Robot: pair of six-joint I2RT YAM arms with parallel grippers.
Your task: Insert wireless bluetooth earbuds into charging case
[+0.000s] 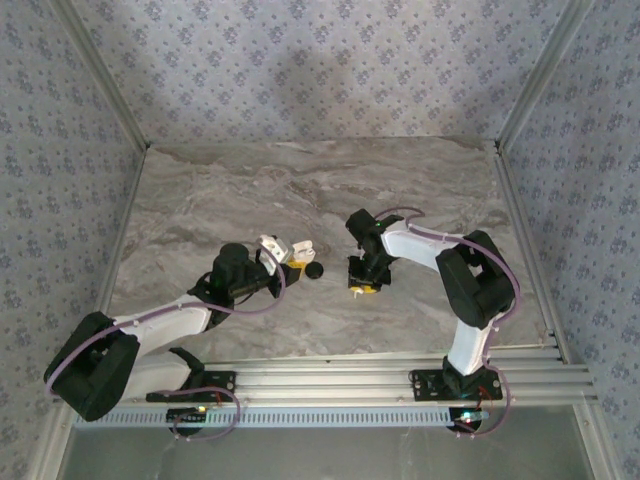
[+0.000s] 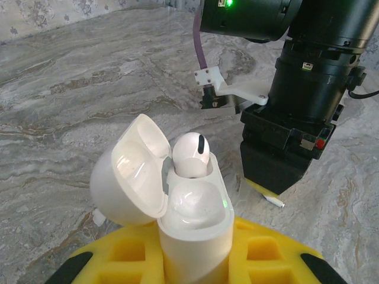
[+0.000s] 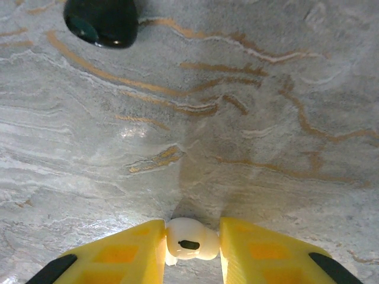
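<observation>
Now we clamp the white charging case (image 2: 192, 225) firmly in our left gripper (image 2: 195, 263), its lid (image 2: 127, 171) swung open and one white earbud (image 2: 190, 155) sitting upright in a socket. Our right gripper (image 3: 192, 234) stands low over the desk (image 3: 254, 118), its yellow fingers (image 3: 254, 251) nearly together and pressing both sides of a second white earbud (image 3: 188, 239). A glossy black object (image 3: 102, 21) lies on the desk further off.

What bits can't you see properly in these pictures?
- Left wrist view: the bottom of the white case is hidden between the fingers of the left gripper.
- Right wrist view: the black thing is cut off by the top edge.
- Top view: that black thing is too small to name.
</observation>
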